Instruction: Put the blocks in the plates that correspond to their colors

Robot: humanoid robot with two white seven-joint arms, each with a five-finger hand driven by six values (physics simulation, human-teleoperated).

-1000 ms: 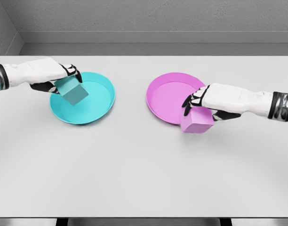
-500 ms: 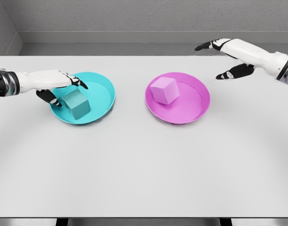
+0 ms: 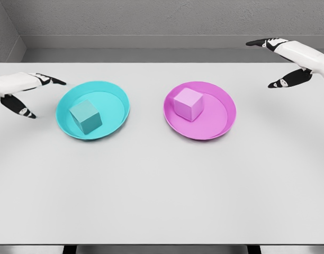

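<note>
Cyan cube (image 3: 86, 116) in round cyan plate (image 3: 115, 99); pink cube (image 3: 188, 103) in pink plate (image 3: 220, 117).

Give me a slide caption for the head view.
Cyan block in cyan plate, pink block in pink plate; both hands open, clear.

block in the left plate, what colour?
Teal block, matching its teal plate. Head view.

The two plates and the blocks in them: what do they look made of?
The cyan plate and pink plate look like smooth plastic, evenly coloured with soft rim sheen. The cyan block and pink block look matte, solid-coloured, possibly plastic or painted wood; a render leaves it open.
</note>
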